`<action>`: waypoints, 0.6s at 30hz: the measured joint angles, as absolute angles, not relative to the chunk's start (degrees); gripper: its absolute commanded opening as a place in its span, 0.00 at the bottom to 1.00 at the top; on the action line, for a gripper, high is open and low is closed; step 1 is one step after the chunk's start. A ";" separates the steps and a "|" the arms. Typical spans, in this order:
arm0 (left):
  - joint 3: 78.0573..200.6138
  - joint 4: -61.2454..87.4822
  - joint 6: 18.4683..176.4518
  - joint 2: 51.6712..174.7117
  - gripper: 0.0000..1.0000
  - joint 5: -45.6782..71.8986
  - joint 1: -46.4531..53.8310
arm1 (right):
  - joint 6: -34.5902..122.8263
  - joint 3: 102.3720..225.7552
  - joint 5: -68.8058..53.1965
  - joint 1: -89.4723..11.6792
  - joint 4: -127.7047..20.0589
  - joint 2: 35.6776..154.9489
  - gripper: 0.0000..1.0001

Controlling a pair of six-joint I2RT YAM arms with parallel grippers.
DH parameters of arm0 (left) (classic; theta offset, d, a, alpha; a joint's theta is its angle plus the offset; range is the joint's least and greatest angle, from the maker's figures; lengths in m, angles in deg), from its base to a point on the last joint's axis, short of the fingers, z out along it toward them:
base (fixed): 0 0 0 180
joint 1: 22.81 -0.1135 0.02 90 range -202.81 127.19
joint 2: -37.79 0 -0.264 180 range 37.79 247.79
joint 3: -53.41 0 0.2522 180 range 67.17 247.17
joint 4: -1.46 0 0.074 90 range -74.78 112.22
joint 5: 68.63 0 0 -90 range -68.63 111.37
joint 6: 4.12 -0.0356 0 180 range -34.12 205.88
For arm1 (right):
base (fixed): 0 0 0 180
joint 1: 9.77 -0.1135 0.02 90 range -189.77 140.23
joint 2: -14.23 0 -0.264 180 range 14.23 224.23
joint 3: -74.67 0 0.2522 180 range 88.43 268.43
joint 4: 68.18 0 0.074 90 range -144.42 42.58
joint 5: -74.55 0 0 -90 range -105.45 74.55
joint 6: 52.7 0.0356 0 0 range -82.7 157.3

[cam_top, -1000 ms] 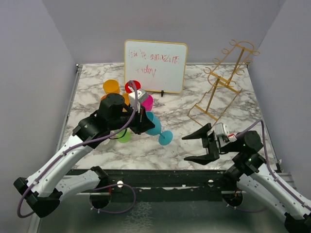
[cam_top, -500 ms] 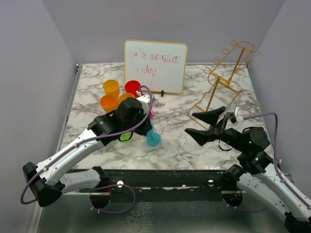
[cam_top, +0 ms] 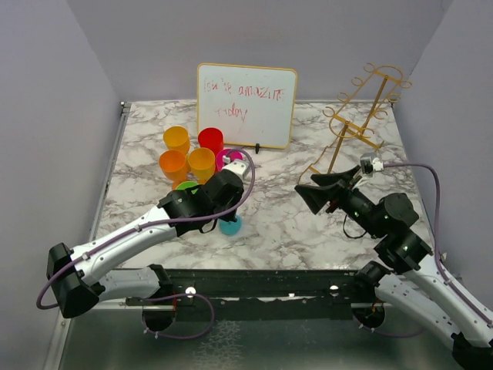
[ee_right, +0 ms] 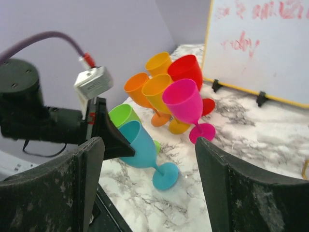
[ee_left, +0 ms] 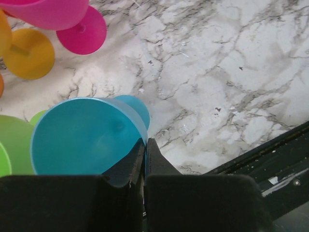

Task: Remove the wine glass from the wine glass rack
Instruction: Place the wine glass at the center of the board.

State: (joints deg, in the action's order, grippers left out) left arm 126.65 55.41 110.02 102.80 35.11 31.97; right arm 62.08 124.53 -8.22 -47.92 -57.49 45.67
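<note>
Placement of the teal wine glass [ee_right: 140, 145], seen from three views. The left tool [ee_left: 145, 147] is closed tight on the rim of the bowl, one finger inside and one outside. Over the last second it has lowered the glass toward the marble surface [cam_top: 285, 231], beside the cluster of coloured glasses [cam_top: 196, 158] in front of the white board [cam_top: 246, 104]. The glass, lying well over a second ago, now stands near upright, leaning slightly; its foot [cam_top: 229, 225] appears to rest on the surface, just beside the green glass [ee_right: 121, 116]. In the same interval the right tool [cam_top: 310, 196] has lifted from the near edge and swung toward the wine glass rack [cam_top: 339, 150]; its jaws stand wide apart and hold nothing. The gold wire rack stands at the right rear of the surface, well apart from the teal glass, and no glass is seen hanging on it. By this reading the placement is nearly done, and only the release by the left tool remains
</note>
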 measured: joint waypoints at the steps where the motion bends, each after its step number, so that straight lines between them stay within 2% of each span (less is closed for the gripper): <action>1: 126.04 55.36 110.35 102.56 0.00 36.18 31.95 | 63.48 124.55 -9.82 -47.92 -56.75 45.74 0.81; 6: 124.22 55.23 111.38 102.45 0.00 39.09 31.95 | 70.62 124.59 -16.72 -47.92 -50.45 46.96 0.80; 18: 124.11 53.94 111.51 104.83 0.00 40.14 32.06 | 78.62 123.08 -17.73 -47.92 -48.00 48.25 0.80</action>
State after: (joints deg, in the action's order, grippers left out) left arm 124.11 53.94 111.51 104.83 40.14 32.06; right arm 78.62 123.08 -17.73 -47.92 -48.00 48.25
